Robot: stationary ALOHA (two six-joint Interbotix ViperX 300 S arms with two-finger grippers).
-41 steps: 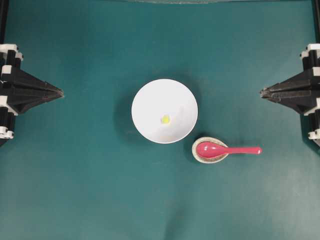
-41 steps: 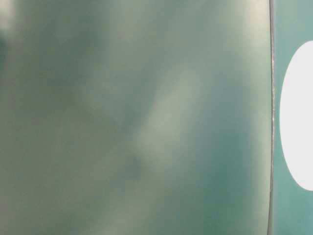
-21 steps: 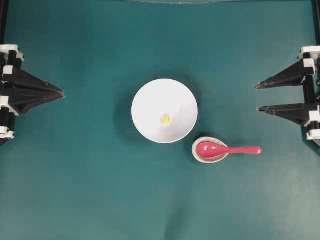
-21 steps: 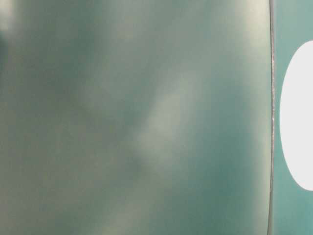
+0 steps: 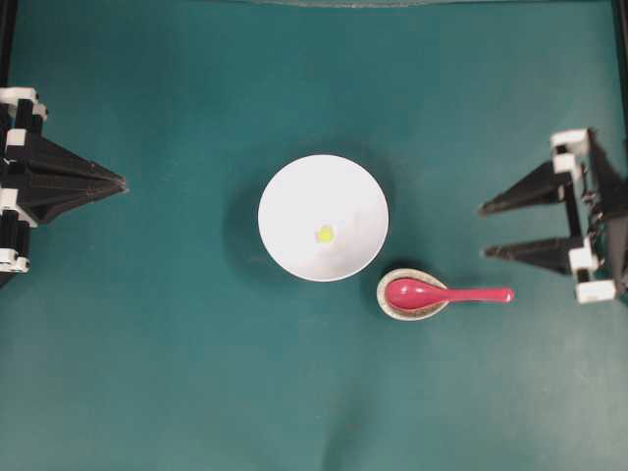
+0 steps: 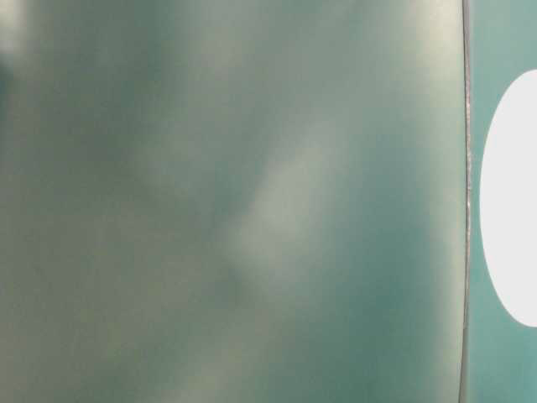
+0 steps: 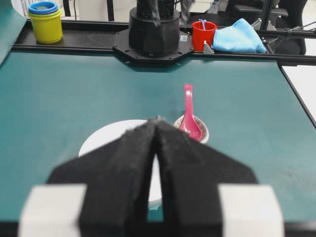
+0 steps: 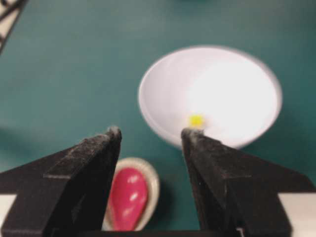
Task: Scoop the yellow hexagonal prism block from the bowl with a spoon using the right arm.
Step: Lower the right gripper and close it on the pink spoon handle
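Left tool (image 5: 120, 183) matte black, wedge-shaped fingers tapering to a point, white blocks at its base, right tool (image 5: 483, 231) the same black tapered fingers with rough grainy faces, white corner fittings, black round arm base (image 7: 153, 30)

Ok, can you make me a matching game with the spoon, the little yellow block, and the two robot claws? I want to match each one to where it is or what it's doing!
Things:
1. spoon
2. yellow block
3. left gripper
4. right gripper

Places or states:
A. jaws pressed together in a point
B. head resting in the small speckled dish
C. jaws spread wide apart, holding nothing
D. lying inside the white bowl

Pairs: 1-B, 2-D, 3-A, 4-C
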